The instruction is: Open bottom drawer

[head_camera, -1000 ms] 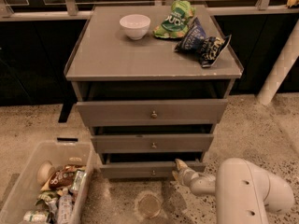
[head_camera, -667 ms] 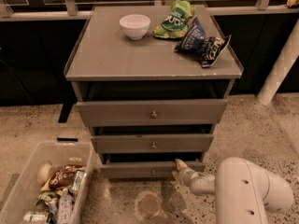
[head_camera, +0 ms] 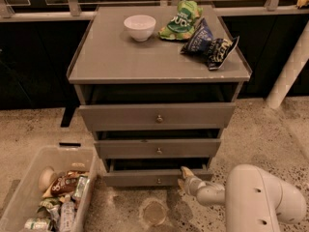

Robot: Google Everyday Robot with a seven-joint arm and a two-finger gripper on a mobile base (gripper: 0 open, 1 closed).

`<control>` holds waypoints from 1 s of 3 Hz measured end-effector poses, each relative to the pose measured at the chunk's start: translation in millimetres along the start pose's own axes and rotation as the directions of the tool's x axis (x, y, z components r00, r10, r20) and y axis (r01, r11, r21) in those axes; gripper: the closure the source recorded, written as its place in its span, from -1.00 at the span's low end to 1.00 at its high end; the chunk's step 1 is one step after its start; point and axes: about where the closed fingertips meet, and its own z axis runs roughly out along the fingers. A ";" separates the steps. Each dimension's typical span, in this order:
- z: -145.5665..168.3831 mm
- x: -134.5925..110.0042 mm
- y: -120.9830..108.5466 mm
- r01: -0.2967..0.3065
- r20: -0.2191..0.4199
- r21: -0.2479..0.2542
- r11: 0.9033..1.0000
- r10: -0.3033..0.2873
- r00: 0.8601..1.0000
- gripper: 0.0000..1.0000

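Observation:
The bottom drawer (head_camera: 140, 178) is the lowest of three grey drawer fronts, a slim panel with a small round metal knob (head_camera: 159, 181). It stands slightly out, with a dark gap above it. My gripper (head_camera: 184, 176) is at the drawer's right part, right of the knob, its fingertips at the panel's top edge. My white arm (head_camera: 256, 197) reaches in from the lower right.
The middle drawer (head_camera: 158, 148) and top drawer (head_camera: 157, 116) sit above. On the cabinet top (head_camera: 120, 57) are a white bowl (head_camera: 140, 27), a green chip bag (head_camera: 182, 19) and a dark blue chip bag (head_camera: 210, 45). A clear bin of snacks (head_camera: 48, 192) stands on the floor left. A white pole (head_camera: 289, 66) is at right.

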 end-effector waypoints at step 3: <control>-11.3 -0.8 24.7 -0.037 0.012 -0.009 0.999 0.037 0.999 1.00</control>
